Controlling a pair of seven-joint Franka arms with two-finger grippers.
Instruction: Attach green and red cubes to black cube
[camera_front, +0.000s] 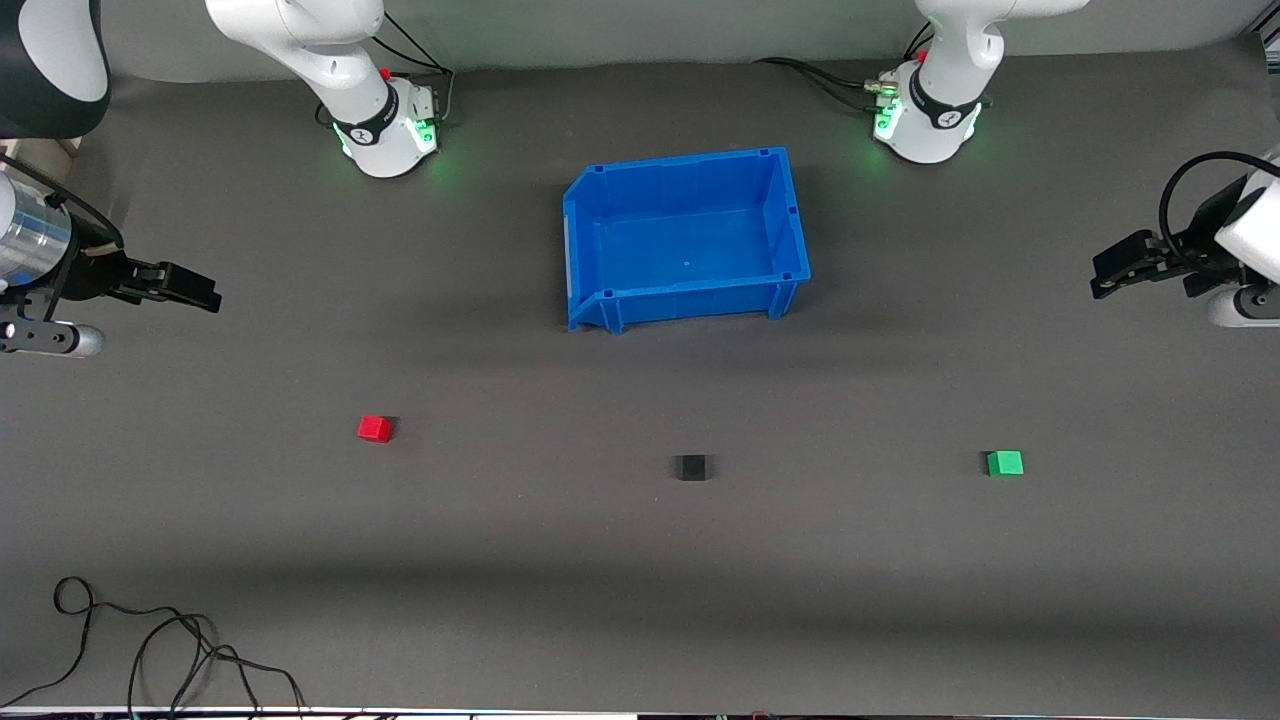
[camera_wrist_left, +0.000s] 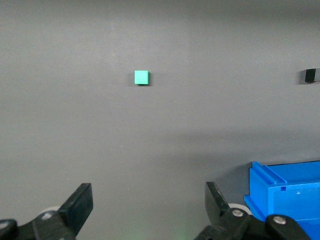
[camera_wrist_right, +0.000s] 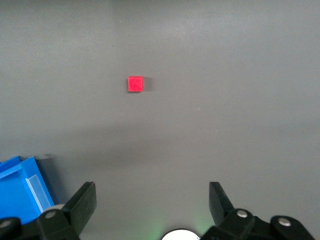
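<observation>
Grey mat covers the desk (camera_front: 640, 560). Front view: three small cubes lie well apart in a loose row, nearer the camera than the blue bin (camera_front: 686, 238). The red cube (camera_front: 375, 428) is toward the right arm's end, the black cube (camera_front: 690, 467) in the middle, the green cube (camera_front: 1005, 463) toward the left arm's end. None touch. The right gripper (camera_front: 195, 290) hangs over bare mat at its own end of the desk, and the left gripper (camera_front: 1115, 270) does the same at its end; both wait.

Left wrist view: jaws spread wide, nothing between them. The green cube sits alone on the mat, the black one shows at the frame edge, a bin corner close by.

Right wrist view: jaws wide apart too, empty. The red cube lies on open mat, with a bin corner in view.

Judgement: nothing started; the first reach is pending. Each arm needs to descend on its nearer cube, close squarely on it, then carry it to the black cube.
</observation>
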